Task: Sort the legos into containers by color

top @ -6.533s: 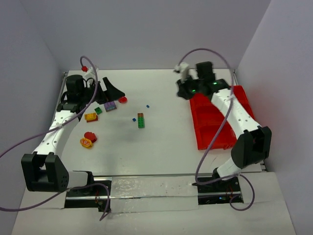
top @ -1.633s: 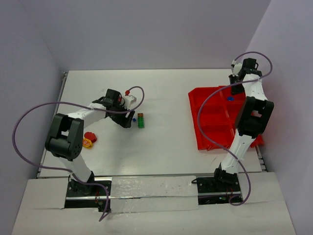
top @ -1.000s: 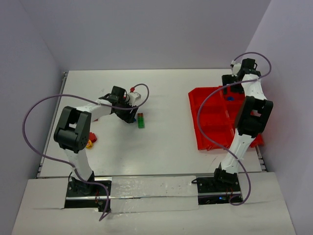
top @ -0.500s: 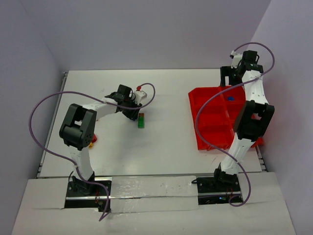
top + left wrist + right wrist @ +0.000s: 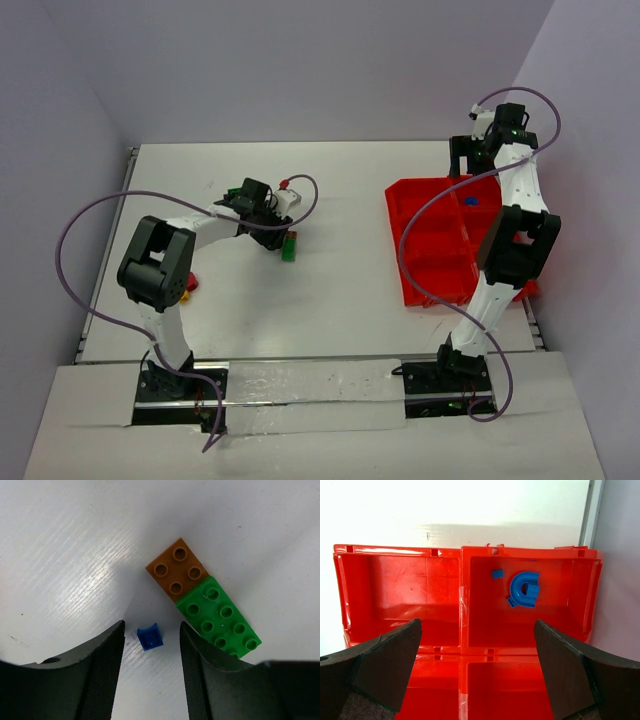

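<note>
A tiny blue lego lies on the white table between the fingers of my left gripper, with a gap on each side; the gripper is open. Just beyond it sits a brown-orange lego joined end to end with a green lego. From above, the left gripper hovers beside the green lego. My right gripper stands wide open and empty above the containers, a red tray. A blue arch lego and a small blue bit lie in its far right compartment.
The red tray lies along the table's right side, with the right gripper over its far corner. Red and yellow legos peek out beside the left arm's elbow. A purple cable loops from each arm.
My left gripper has shifted right, closer to the green lego, and its jaws have narrowed and are still closing. The right gripper has drawn back toward the tray's far edge.
</note>
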Controlling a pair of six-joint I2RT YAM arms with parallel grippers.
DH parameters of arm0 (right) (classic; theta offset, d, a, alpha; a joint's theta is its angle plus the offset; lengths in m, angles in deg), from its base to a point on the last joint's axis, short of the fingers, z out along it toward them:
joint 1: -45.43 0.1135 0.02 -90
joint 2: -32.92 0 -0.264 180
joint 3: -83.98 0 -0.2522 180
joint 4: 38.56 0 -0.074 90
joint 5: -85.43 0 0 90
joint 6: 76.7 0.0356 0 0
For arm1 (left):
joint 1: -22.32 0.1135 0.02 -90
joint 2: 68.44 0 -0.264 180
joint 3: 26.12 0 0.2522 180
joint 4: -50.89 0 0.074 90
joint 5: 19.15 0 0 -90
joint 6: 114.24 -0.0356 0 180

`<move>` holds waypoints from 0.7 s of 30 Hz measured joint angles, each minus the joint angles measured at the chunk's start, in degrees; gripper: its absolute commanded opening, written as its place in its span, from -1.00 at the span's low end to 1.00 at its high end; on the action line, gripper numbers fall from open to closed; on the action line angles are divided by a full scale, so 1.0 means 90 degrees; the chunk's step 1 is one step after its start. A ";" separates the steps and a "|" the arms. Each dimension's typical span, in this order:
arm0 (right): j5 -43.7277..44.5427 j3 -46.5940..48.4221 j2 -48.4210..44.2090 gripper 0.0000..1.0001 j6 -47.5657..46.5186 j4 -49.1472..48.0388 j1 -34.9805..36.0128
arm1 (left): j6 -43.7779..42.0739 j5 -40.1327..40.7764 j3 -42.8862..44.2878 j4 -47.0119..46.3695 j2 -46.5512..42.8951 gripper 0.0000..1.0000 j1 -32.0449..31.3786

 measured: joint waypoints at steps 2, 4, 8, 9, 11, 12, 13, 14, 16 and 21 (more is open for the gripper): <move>0.0000 -0.0003 0.0000 1.00 0.0000 0.0000 0.0009 | 0.0057 0.0059 -0.0022 -0.0003 -0.0017 -0.01 -0.0008; 0.0002 -0.0003 0.0000 1.00 0.0000 -0.0002 0.0015 | 0.0132 0.0117 -0.0027 -0.0005 -0.0021 -0.04 -0.0011; 0.0002 -0.0005 0.0000 1.00 0.0000 -0.0001 0.0024 | 0.0277 0.0272 -0.0041 -0.0012 -0.0036 -0.11 -0.0033; 0.0002 -0.0005 0.0000 1.00 0.0000 0.0000 0.0027 | 0.0307 0.0305 -0.0056 -0.0011 -0.0049 -0.11 -0.0039; 0.0002 -0.0005 0.0000 0.99 -0.0002 -0.0001 0.0030 | 0.0357 0.0359 -0.0086 -0.0009 -0.0073 -0.12 -0.0049; 0.0002 -0.0005 0.0000 0.99 -0.0002 -0.0002 0.0032 | 0.0382 0.0384 -0.0098 -0.0008 -0.0082 -0.12 -0.0055; 0.0002 -0.0005 0.0000 1.00 0.0000 0.0000 0.0032 | 0.0402 0.0409 -0.0111 -0.0010 -0.0091 -0.14 -0.0065; 0.0002 -0.0005 0.0000 1.00 0.0000 0.0000 0.0034 | 0.0422 0.0439 -0.0127 -0.0010 -0.0102 -0.15 -0.0077; 0.0000 -0.0005 0.0000 1.00 -0.0001 0.0000 0.0040 | 0.0449 0.0467 -0.0157 -0.0008 -0.0126 -0.18 -0.0087; 0.0002 -0.0013 0.0000 1.00 -0.0002 -0.0002 0.0090 | 0.0493 0.0557 -0.0210 -0.0010 -0.0165 -0.33 -0.0106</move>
